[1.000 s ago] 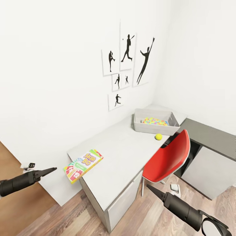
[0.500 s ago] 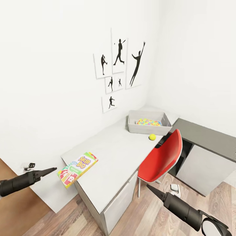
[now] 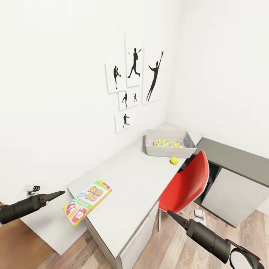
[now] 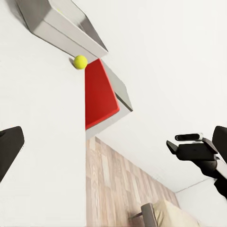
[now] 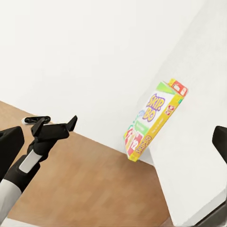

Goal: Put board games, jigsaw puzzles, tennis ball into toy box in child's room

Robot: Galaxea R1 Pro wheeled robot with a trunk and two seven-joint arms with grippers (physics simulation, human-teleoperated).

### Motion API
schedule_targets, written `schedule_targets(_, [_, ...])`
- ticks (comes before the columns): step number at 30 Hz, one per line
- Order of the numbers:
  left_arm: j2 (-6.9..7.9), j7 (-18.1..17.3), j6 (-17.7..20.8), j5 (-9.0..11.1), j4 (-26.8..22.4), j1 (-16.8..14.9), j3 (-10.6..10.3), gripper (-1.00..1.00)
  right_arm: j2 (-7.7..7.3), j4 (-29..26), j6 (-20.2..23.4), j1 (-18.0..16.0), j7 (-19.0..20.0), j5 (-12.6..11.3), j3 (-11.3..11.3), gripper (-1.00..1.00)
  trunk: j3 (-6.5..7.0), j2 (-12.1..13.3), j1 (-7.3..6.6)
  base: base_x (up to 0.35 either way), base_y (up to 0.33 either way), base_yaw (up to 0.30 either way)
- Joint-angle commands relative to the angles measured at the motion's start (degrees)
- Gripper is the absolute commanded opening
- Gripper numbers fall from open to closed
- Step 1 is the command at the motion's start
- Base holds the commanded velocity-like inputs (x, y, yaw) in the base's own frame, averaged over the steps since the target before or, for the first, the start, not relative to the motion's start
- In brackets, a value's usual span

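A board game [image 3: 86, 203] with big lettering and green and red edges lies on the near corner of the pale table [image 3: 138, 179], overhanging its edge; it shows again as the board game [image 5: 153, 118] in the right wrist view. At the table's far end stands the grey toy box [image 3: 170, 150] with a jigsaw puzzle [image 3: 169, 143] inside. The tennis ball [image 3: 174, 160] rests on the table just in front of the box. My left gripper [image 3: 48, 191] hovers open left of the board game. My right gripper [image 3: 184, 215] hangs open over the floor, below the chair.
A red chair [image 3: 188, 183] is pushed against the table's front near the ball. A dark-grey cabinet [image 3: 231, 160] adjoins the table on the right. Athlete silhouette pictures [image 3: 134, 74] hang on the wall. A corner of the bed [image 4: 166, 213] stands on the plank floor.
The whole picture has shifted, so the camera has moved; table, box and ball now sit further left in the view. Both grippers keep their pose, and nothing on the table has moved.
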Motion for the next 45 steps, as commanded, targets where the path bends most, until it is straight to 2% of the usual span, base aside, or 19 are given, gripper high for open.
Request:
schedule_targets(1, [0.0, -0.22, 0.61, -0.02, -0.01, -0.05, 0.0, 1.0, -0.03, -0.05, 0.36, -0.01, -0.15, -0.48, 0.01, 1.0, -0.08, -0.11, 0.05, 0.136, 0.034, -0.009])
schedule_targets(9, [-0.03, -0.22, 0.59, 0.0, -0.01, -0.03, -0.02, 1.0, -0.03, -0.03, 0.38, -0.01, -0.28, -0.51, 0.02, 1.0, -0.05, -0.11, 0.05, 0.128, 0.057, -0.002])
schedule_targets(30, [-0.02, -0.22, 1.08, -0.01, 0.26, -0.01, -0.15, 1.0, -0.03, 0.06, 0.36, 0.0, -0.29, -0.52, 0.0, 1.0, 0.45, -0.11, 0.05, 0.007, 0.04, -0.049])
schedule_targets(34, [0.14, -0.1, 1.46, -0.05, 3.63, -0.01, -0.07, 1.0, -0.03, 0.15, 0.36, -0.04, -0.29, -0.5, -0.05, 1.0, 0.46, -0.11, 0.05, 0.0, 0.002, -0.004])
schedule_targets(36, [0.81, 0.49, 1.59, -0.11, 6.51, -0.05, 0.08, 1.0, -0.03, 0.15, 0.36, -0.05, -0.27, -0.53, -0.1, 1.0, 0.46, -0.11, 0.05, 0.0, 0.001, -0.002])
schedule_targets(37, [1.73, 0.9, 1.65, -0.13, 8.65, -0.1, 0.11, 1.0, -0.03, 0.14, 0.36, -0.05, -0.2, -0.55, -0.15, 1.0, 0.46, -0.11, 0.05, 0.0, 0.0, 0.0])
schedule_targets(39, [2.57, 1.34, 1.67, -0.14, 11.0, -0.18, 0.13, 1.0, -0.03, 0.13, 0.37, -0.06, -0.09, -0.55, -0.24, 1.0, 0.46, -0.11, 0.05, 0.0, 0.0, 0.0])
schedule_targets(42, [3.88, 3.82, 1.66, -0.19, 17.91, -0.45, 0.13, 1.0, -0.09, 0.17, 0.41, -0.04, 0.11, -0.56, -0.46, 1.0, 0.46, -0.11, 0.05, 0.0, 0.0, 0.0])
schedule_targets(44, [4.38, 7.64, 1.66, -0.19, 22.37, -0.55, 0.12, 1.0, -0.1, 0.17, 0.43, -0.05, 0.22, -0.57, -0.58, 1.0, 0.46, -0.11, 0.05, 0.0, 0.0, 0.0])
schedule_targets(45, [4.43, 8.72, 1.66, -0.19, 23.1, -0.56, 0.13, 1.0, -0.1, 0.16, 0.43, -0.06, 0.26, -0.58, -0.61, 1.0, 0.46, -0.11, 0.05, 0.0, 0.0, 0.0])
